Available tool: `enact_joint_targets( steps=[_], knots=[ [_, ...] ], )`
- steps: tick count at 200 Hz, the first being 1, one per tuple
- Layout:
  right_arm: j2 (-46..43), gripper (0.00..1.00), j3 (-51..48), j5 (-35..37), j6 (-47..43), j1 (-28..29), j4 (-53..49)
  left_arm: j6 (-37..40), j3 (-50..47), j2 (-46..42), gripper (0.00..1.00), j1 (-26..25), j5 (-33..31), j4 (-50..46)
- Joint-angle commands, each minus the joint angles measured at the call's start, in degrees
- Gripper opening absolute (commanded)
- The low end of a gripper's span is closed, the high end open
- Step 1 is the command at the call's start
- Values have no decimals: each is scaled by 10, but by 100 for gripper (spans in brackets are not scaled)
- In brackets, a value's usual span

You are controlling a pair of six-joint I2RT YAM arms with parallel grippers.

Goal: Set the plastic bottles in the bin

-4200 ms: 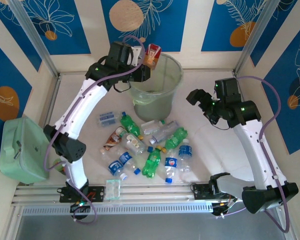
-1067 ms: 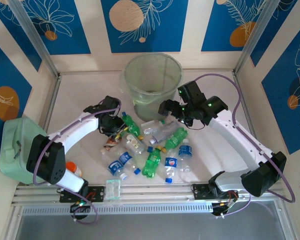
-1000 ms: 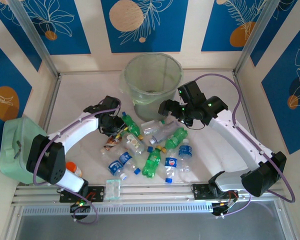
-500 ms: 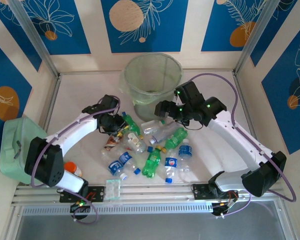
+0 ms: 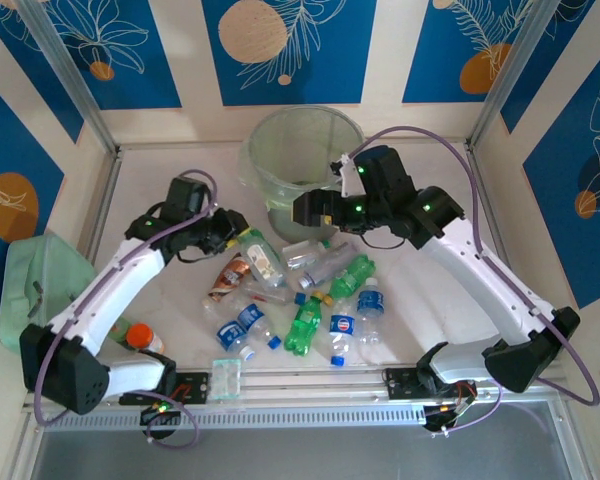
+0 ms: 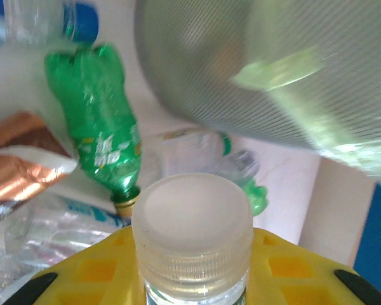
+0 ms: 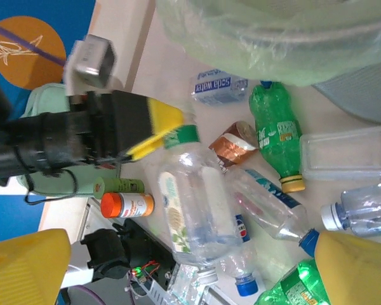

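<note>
Just changed: half a second ago the left gripper (image 5: 238,236) was down in the pile. It has since risen and pulled back to the left with a clear bottle (image 5: 260,258) in its grasp. The right gripper (image 5: 308,208) has shifted left, close to the near wall of the bin (image 5: 355,135).
Meaning for the task: the pick appears done. The step in hand is likely the carry to the bin, and a release above its mouth is what this bottle has left.
Left gripper: it is clamped on the clear bottle at the neck. The left wrist view shows yellow fingers (image 6: 89,270) on either side of the bottle, just below the cap.
Right gripper: its jaws are spread wide with nothing between them, and it hangs over the far side of the pile.
Clear bottle, look: see-through plastic with a pale translucent cap, a green band under the neck and a white-and-green label. It looks empty and light. It hangs tilted, with its base toward the pile.
Clear bottle, place: it is just near and left of the bin, raised above the other bottles and not yet over the rim.
Bin: upright at the far middle of the table, translucent grey-green with a thin liner bag. Its contents cannot be made out.
Plastic bottles left: most lie loose near the bin, among them a green bottle (image 5: 352,272), another green bottle (image 5: 303,325) and a blue-labelled bottle (image 5: 343,325).
Not for the bin: an orange-capped bottle (image 5: 140,335) lies near the left arm's base, well apart from the pile.
</note>
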Motion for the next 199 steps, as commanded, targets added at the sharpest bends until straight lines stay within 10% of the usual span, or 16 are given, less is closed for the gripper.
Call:
enact_joint_targets(
  steps=[1,102,199],
  knots=[
    [-26,100,23,-24,-9,-27,-4,39,57,-45,0,25,11,-5],
    [-88,100,-37,-15,41,-61,21,-33,408,164,0,37,44,69],
    [-95,100,-81,62,64,-22,15,27,715,457,0,-12,-17,-79]
  ],
)
